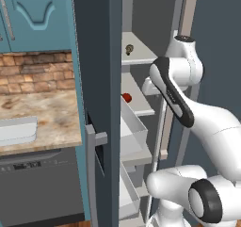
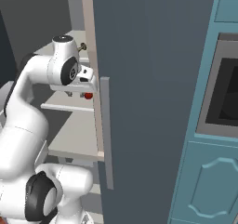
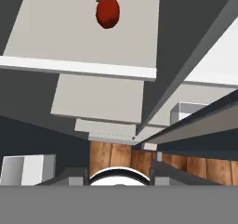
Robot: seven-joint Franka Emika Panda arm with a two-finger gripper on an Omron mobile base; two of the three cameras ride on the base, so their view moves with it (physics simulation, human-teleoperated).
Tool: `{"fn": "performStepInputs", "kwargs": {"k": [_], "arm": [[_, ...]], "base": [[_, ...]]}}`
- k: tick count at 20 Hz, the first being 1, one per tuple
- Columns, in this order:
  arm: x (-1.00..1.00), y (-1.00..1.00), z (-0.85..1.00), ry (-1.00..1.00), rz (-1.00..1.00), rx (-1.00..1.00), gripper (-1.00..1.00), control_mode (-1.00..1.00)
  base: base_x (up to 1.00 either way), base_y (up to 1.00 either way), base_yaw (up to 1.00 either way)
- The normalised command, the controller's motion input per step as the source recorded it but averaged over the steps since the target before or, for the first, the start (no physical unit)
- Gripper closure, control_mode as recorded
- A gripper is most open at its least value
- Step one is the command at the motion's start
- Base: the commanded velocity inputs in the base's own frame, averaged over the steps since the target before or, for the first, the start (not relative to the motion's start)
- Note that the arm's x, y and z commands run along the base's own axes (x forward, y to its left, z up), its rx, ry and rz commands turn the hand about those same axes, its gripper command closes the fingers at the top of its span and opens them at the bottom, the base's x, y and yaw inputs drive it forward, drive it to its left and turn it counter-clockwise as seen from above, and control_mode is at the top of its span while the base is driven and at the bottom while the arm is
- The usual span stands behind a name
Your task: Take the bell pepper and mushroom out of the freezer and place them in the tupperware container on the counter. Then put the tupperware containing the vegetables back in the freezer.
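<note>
Bell pepper (image 3: 108,13) is sitting alone on a pale grey freezer shelf (image 3: 83,32), and in the hand view it is lying well ahead of the jaws, toward the top of that view and slightly left of their centre line. Nothing is standing between the jaws and the pepper; bare shelf is stretching out ahead of the hand. The gripper (image 3: 119,174) is showing just its two dark tips at the bottom of the hand view, standing apart with nothing between them, so the jaws are released and holding nothing. The pepper is roundish, with its green stem end pointing up-left in that view, so no long axis is dictating how the jaws should turn.

From the left base camera the pepper (image 1: 126,97) is peeking past the edge of the open freezer (image 1: 94,80) door, on a middle shelf, with the mushroom (image 1: 129,48) sitting on the shelf above it. The tupperware container (image 1: 18,129) is waiting on the counter (image 1: 52,113), well away to the left of the freezer.

My judgement: the coming move is calling for the hand to travel forward over the shelf until the pepper is lying between the jaws.
</note>
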Motion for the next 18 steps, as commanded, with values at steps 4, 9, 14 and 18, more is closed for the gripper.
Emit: {"fn": "performStepInputs", "kwargs": {"k": [4,9,14,18], "arm": [[-0.13,0.00,0.00,-0.04,0.00,0.01,-1.00,-1.00],[-0.29,0.00,0.09,-0.06,0.00,0.14,-1.00,-1.00],[-0.30,0.00,0.08,-0.02,0.00,0.24,-1.00,-1.00],[-0.29,0.26,0.00,0.00,0.00,0.16,-1.00,-1.00]], "base": [[0.00,0.00,0.00],[0.00,0.00,0.00],[0.00,0.00,0.00],[0.00,0.00,0.00]]}}
